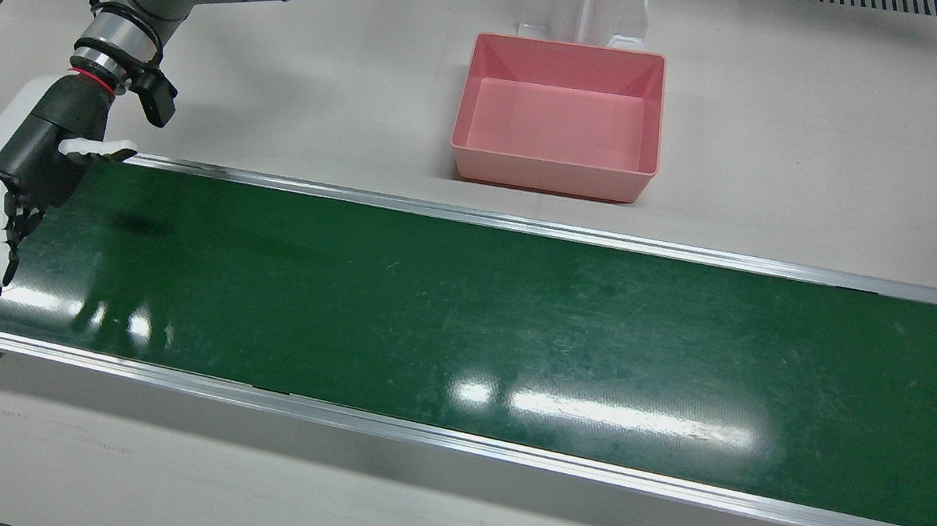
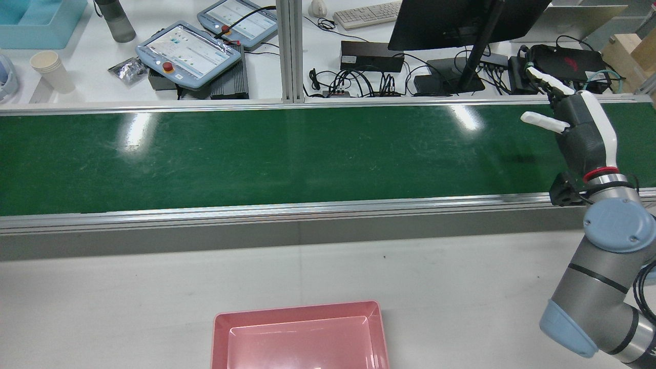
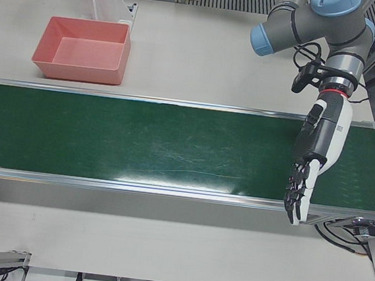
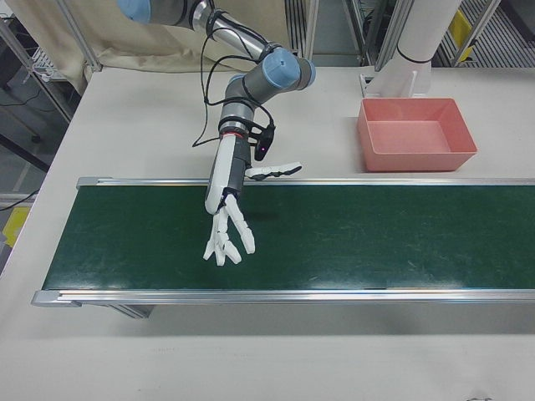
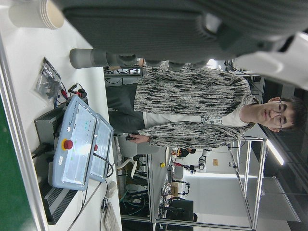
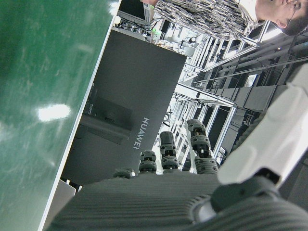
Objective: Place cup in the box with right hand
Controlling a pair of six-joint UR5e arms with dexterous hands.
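Hand, right: empty, fingers spread and stretched out, thumb held out sideways. It hangs over one end of the green conveyor belt, palm roughly upright, fingertips pointing about level toward the belt's far rail. Judged a ready pose, placed to meet a cup carried along the belt. Right arm bent at the elbow, reaching in from the bench.

Hand, left: likewise empty and splayed, hanging over the opposite end of the belt, fingertips near its outer rail; not needed for this task.

Box, pink: rectangular, empty, on the bench just beside the belt's robot-side rail, well apart from the right hand.

Cup: none on the belt, in the box or in either hand. Only a stack of paper cups shows, on the operators' desk beyond the belt; whether one of these is the task's cup cannot be told. Pick-up judged not yet begun.
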